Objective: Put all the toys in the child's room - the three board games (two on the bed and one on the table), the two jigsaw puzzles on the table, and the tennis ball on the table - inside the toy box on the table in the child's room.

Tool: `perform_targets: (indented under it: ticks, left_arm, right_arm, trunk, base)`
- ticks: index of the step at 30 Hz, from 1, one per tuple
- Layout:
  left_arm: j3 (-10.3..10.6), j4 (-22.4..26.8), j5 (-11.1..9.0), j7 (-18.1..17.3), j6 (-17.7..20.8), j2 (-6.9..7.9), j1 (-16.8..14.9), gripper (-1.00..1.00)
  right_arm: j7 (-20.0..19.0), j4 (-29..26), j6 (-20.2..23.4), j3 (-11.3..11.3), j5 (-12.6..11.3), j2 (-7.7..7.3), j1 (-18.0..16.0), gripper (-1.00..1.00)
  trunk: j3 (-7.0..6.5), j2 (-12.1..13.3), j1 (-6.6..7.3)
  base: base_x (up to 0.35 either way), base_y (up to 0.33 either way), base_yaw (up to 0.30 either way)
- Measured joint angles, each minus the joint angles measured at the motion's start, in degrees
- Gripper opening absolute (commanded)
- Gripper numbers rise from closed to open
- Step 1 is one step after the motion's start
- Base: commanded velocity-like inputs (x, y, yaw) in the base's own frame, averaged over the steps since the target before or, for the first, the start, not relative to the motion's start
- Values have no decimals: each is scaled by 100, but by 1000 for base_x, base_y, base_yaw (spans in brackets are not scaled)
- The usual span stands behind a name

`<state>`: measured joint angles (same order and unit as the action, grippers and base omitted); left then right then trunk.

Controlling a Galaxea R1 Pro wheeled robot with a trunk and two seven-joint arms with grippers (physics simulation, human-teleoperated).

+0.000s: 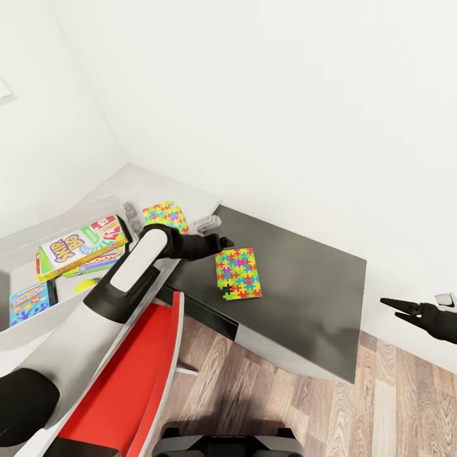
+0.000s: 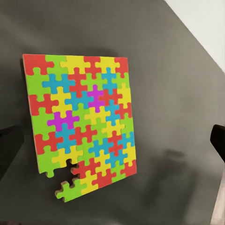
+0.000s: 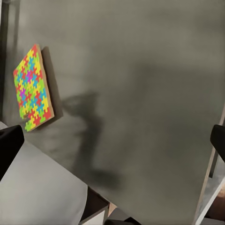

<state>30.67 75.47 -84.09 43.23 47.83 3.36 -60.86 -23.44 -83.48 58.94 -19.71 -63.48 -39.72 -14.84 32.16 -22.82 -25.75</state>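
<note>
Currently, findings by item:

Left gripper (image 1: pixel 223 242): centre of the head frame, at the near upper-left corner of a jigsaw puzzle (image 1: pixel 238 273). In the left wrist view its dark fingers (image 2: pixel 218 139) sit at both side edges, jaws spread wide, holding nothing.

Right gripper (image 1: pixel 395 306): right edge of the head frame, off the table's end, above the wood floor (image 1: pixel 393 393). Tips are spread wide apart.

Jigsaw on dark side table (image 1: pixel 304 298): lies flat, centre of frame; one corner piece (image 2: pixel 70 190) juts out from the rest.

Second jigsaw (image 1: pixel 166 216): left of centre, on the pale desk (image 1: pixel 190 197), just beside the toy box rim.

Toy box (image 1: pixel 70 212): left of frame, already holding board games (image 1: pixel 76 247); a blue box (image 1: pixel 28 303) lies lower left. A yellow-green patch nearby may be the tennis ball; too little shows to confirm.

Risk, sheet thinness: a flat sheet gives the fingers no edge; closing from above could slide it rather than lift it.

Risk, loose corner: the jutting piece may detach if pinched there.

Risk, red chair (image 1: pixel 136 368): lower left, under the left arm (image 1: pixel 136 266); lowering the elbow could strike it.
</note>
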Motion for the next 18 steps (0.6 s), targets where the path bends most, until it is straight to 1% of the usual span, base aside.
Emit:
perform_targets:
  ticks: [7, 10, 11, 15, 16, 17, 18]
  left_arm:
    - [-4, -34, 49, -114, -5, 12, 39, 100]
    - [-10, -45, 62, -159, -7, 53, 72, 100]
    - [-10, -45, 61, -160, -8, 53, 72, 100]
    - [-15, -87, 70, -329, -26, 174, 93, 100]
    - [-15, -88, 69, -331, -27, 175, 93, 100]
    - [-15, -175, 88, -491, -67, 225, 98, 100]
    - [-15, -178, 85, -497, -70, 227, 98, 100]
  right_arm:
    - [0, -14, 1, 46, -4, 4, 2, 100]
    - [0, -45, 0, 142, -1, 7, 3, 100]
    - [0, -45, 0, 143, 0, 7, 3, 100]
    - [0, -76, -1, 219, 1, 8, 3, 100]
    - [0, -77, -1, 219, 2, 8, 3, 100]
    - [0, -84, 1, 238, 2, 7, 3, 100]
    - [0, -84, 1, 238, 2, 6, 3, 100]
  trunk:
    - [0, 0, 0]
    - [0, 0, 0]
    - [0, 0, 0]
    - [0, 0, 0]
    - [0, 0, 0]
    - [0, 0, 0]
    - [0, 0, 0]
  base:
    - [0, 0, 0]
    - [0, 0, 0]
    - [0, 0, 0]
    - [0, 0, 0]
    - [0, 0, 0]
    - [0, 0, 0]
    - [0, 0, 0]
